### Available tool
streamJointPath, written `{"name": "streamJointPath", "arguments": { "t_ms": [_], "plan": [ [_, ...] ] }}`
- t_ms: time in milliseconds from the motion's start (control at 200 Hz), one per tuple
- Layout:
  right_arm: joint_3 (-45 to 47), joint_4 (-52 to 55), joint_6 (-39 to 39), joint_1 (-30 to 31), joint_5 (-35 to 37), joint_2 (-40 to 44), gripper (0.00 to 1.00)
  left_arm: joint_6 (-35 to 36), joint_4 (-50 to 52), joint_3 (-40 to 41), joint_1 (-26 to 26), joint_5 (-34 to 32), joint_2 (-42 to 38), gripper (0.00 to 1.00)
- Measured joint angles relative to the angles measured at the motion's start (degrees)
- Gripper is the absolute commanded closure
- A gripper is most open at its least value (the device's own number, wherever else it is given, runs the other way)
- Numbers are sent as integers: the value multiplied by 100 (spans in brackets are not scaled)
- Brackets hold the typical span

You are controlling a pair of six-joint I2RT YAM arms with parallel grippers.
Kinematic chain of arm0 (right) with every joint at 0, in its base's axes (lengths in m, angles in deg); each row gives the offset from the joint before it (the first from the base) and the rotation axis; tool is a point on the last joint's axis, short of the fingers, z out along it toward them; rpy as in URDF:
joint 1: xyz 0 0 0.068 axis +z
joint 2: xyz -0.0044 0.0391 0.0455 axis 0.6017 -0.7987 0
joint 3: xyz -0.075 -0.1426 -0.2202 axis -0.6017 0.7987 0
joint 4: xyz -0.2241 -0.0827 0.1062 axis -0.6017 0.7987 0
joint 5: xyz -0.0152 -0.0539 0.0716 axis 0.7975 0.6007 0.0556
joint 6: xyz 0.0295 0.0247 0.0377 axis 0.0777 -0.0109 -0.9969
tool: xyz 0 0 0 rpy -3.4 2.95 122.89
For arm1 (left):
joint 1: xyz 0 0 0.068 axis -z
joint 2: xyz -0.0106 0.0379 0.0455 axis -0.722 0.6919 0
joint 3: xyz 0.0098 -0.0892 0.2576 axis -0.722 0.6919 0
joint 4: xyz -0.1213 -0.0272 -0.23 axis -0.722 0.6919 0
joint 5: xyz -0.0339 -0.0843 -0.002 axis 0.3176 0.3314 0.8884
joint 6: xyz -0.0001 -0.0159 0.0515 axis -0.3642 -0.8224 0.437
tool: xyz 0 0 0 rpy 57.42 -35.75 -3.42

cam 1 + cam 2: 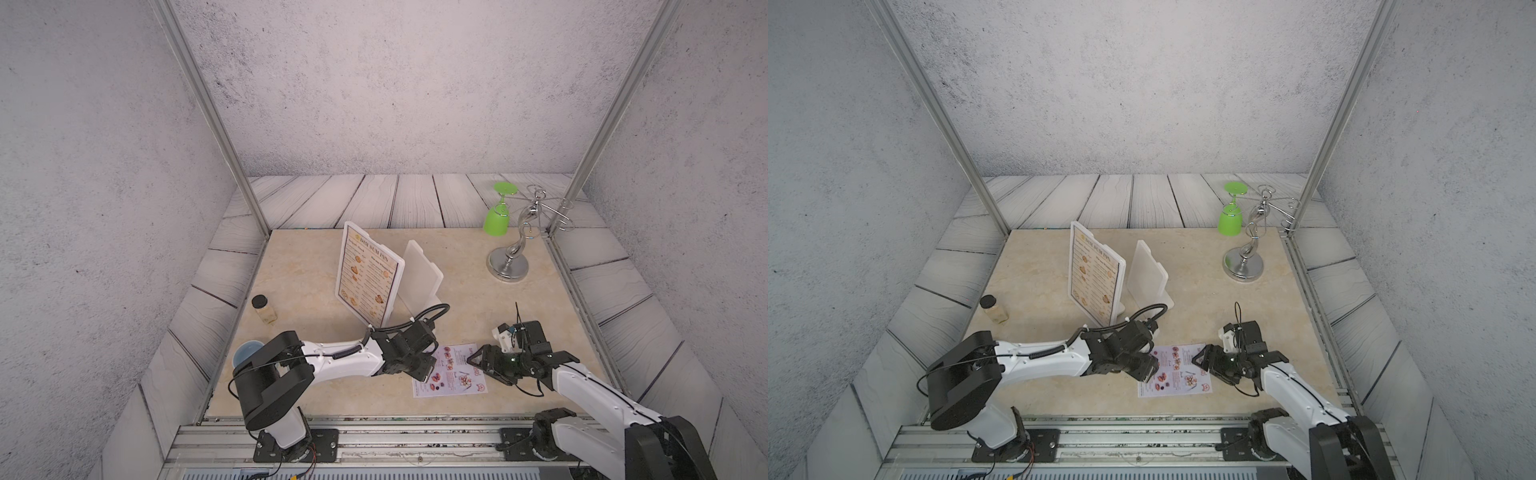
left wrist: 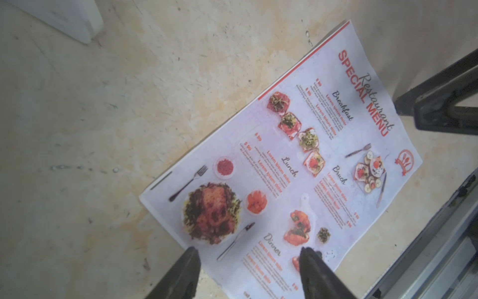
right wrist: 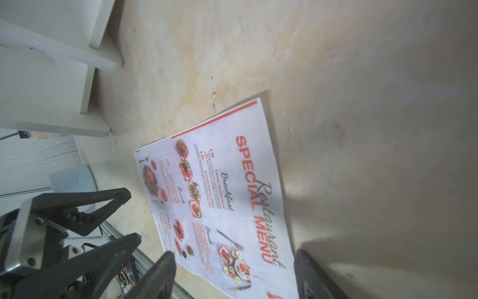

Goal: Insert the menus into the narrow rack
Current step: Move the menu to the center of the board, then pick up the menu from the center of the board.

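The white red-headed "SPECIAL MENU" sheet (image 1: 451, 370) (image 1: 1177, 370) (image 2: 284, 168) (image 3: 219, 202) lies flat on the table near the front. My left gripper (image 1: 428, 369) (image 2: 248, 252) is open over its "Dinner" end. My right gripper (image 1: 478, 359) (image 3: 232, 256) is open over its header end, one finger off the sheet on each side. Neither holds anything. The larger "DIM SUM INN" menu (image 1: 368, 274) (image 1: 1094, 276) stands upright in the white rack (image 1: 419, 274) (image 1: 1148, 274) behind my left arm. Whether the fingertips touch the sheet is unclear.
At the left, a small black-capped jar (image 1: 264, 309) and a blue bowl (image 1: 247, 353) flank my left arm. A chrome glass stand (image 1: 509, 262) with a green glass (image 1: 496, 218) hanging upside down is at the back right. Metal rails border the table's front.
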Motion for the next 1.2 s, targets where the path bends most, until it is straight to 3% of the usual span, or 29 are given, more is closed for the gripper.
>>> {"name": "streamJointPath", "arguments": {
  "t_ms": [375, 691, 1201],
  "plan": [
    [70, -260, -37, 59, -291, 37, 30, 0, -33, -46, -59, 127, 280, 43],
    [-26, 4, -11, 61, 404, 101, 27, 2, -33, -44, -96, 173, 291, 48],
    [-280, -520, 164, 61, 103, -702, 29, -2, -199, -44, -146, 278, 448, 52]
  ]
}}
